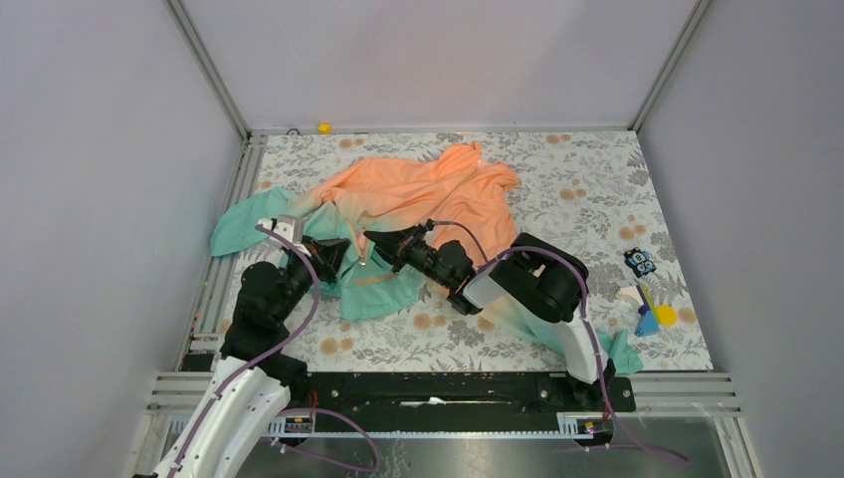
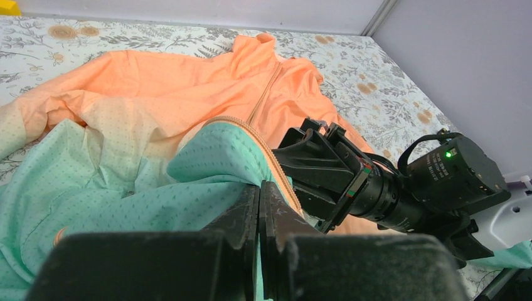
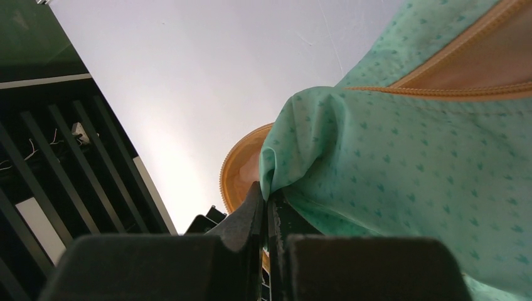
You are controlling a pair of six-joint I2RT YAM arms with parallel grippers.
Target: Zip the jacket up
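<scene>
Left gripper (image 1: pixel 335 255), reaching toward 2 o'clock, and right gripper (image 1: pixel 371 242), reaching toward 10 o'clock, each pinch the jacket's (image 1: pixel 428 189) teal edge.

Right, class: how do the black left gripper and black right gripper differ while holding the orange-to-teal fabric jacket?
The black left gripper points rightward; the black right gripper points leftward, facing it. The left's camera looks over the floral table; the right's upward. Both are shut on the teal hem of the orange-to-teal fabric jacket.

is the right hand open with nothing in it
No, the right hand is shut, its fingers pinching a teal fold of the jacket.
</scene>
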